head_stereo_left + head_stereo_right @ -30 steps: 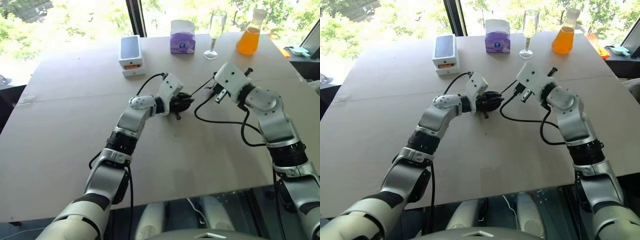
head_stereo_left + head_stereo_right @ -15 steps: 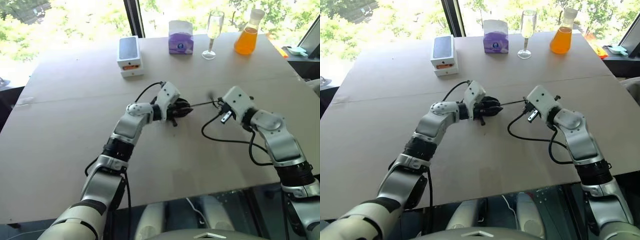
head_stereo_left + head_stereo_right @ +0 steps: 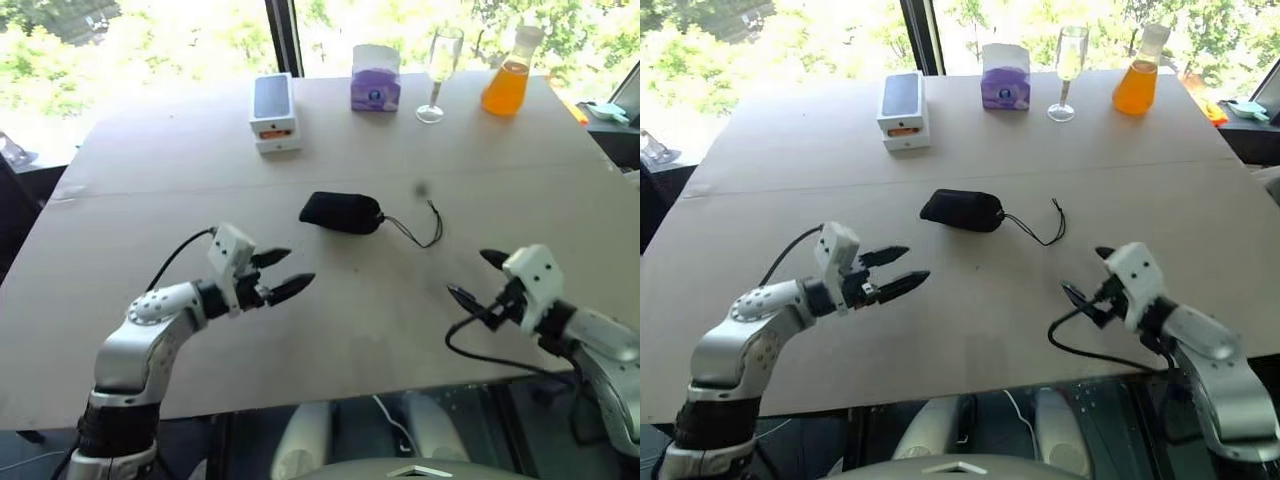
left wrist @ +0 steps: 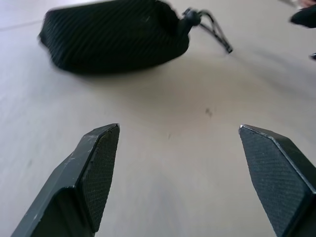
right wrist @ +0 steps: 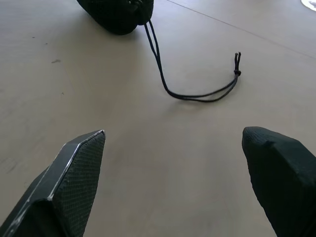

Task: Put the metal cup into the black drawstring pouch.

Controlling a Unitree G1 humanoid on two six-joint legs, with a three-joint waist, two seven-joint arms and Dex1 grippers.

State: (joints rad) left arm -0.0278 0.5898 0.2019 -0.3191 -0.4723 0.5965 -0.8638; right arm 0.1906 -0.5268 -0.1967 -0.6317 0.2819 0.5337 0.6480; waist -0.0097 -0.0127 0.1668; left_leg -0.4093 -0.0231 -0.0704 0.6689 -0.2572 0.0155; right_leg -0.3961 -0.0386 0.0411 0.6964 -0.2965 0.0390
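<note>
Two arms sit low at the near edge of the big pale table (image 3: 150,180), and between and beyond them lies the black drawstring pouch (image 3: 341,212), alone in the middle of the board. The pouch is plump and closed, lying on its side with its long axis running roughly left to right; its gathered mouth faces the robot's right, and from there the thin cord (image 3: 412,232) trails out in a loop toward the right arm. The metal cup itself I cannot pick out anywhere on the table, and the bulge of the pouch suggests to me it is already inside. The left gripper (image 3: 283,274) points forward and to the right, straight at the pouch, fingers spread wide and empty. The right gripper (image 3: 475,277) points forward and to the left, also spread wide and holding nothing. Both stand well apart from the pouch; the left looks slightly nearer its body, the right nearer the cord's end.
</note>
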